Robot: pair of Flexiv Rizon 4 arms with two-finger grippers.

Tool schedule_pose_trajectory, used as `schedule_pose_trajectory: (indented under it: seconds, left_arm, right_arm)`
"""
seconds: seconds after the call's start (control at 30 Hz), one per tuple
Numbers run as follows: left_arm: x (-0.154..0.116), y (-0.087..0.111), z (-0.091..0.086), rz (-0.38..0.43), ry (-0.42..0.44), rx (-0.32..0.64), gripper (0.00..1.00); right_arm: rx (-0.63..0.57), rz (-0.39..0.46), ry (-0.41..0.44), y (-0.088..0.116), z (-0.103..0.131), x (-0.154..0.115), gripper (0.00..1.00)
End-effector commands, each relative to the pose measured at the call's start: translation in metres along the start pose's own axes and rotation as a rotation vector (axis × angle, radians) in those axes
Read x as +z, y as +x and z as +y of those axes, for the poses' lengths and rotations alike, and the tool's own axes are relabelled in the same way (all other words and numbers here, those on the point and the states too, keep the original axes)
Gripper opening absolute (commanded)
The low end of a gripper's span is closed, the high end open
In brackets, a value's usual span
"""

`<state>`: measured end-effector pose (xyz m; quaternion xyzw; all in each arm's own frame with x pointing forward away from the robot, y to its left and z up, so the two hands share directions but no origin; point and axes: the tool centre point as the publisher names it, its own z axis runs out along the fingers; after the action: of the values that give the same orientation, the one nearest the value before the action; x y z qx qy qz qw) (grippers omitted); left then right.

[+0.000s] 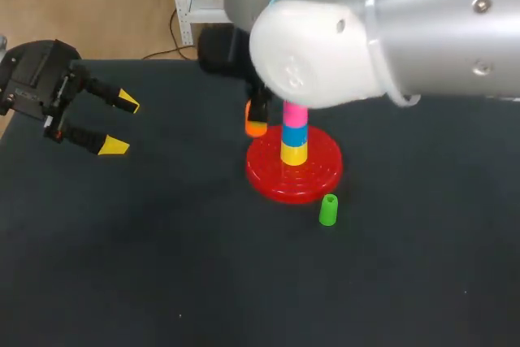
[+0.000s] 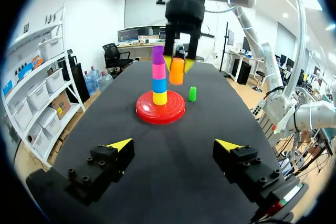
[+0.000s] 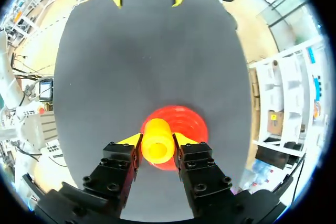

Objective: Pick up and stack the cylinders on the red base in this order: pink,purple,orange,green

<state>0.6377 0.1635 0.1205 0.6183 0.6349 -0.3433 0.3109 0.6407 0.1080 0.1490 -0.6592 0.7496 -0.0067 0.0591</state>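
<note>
R gripper (image 3: 157, 144) w/ orange cyl (image 2: 177, 71) just beside stack (image 2: 159, 77)

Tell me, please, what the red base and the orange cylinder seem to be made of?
The red base: probably moulded plastic, glossy; it shows bright highlights and concentric ridges. The orange cylinder: likely plastic too, smooth, even colour, softer sheen; painted wood cannot be excluded.

Robotics lab. Evidence: two industrial arms, the left gripper (image 1: 120, 124) and the grey right arm (image 1: 422, 30), over a plain black table (image 1: 162, 282).
</note>
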Motion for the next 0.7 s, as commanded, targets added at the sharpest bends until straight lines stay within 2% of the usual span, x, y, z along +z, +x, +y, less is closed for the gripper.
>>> schedule_pose_trajectory:
  seconds: [0.03, 0.33, 0.4, 0.7]
  left_arm:
    - [0.0, 0.001, 0.0, -0.002, -0.001, 0.002, 1.0]
    - [0.0, 0.001, 0.0, -0.002, -0.001, 0.002, 1.0]
    - [0.0, 0.001, 0.0, -0.002, -0.001, 0.002, 1.0]
    - [0.0, 0.001, 0.0, -0.002, -0.001, 0.002, 1.0]
  right_arm:
    - [0.017, 0.0, 0.047, 0.009, -0.005, -0.032, 0.0]
    - [0.099, 0.054, 0.106, 0.023, -0.036, -0.071, 0.0]
    - [0.143, 0.061, 0.113, 0.028, -0.044, -0.075, 0.0]
    - [0.192, 0.085, 0.112, 0.037, -0.062, -0.078, 0.0]
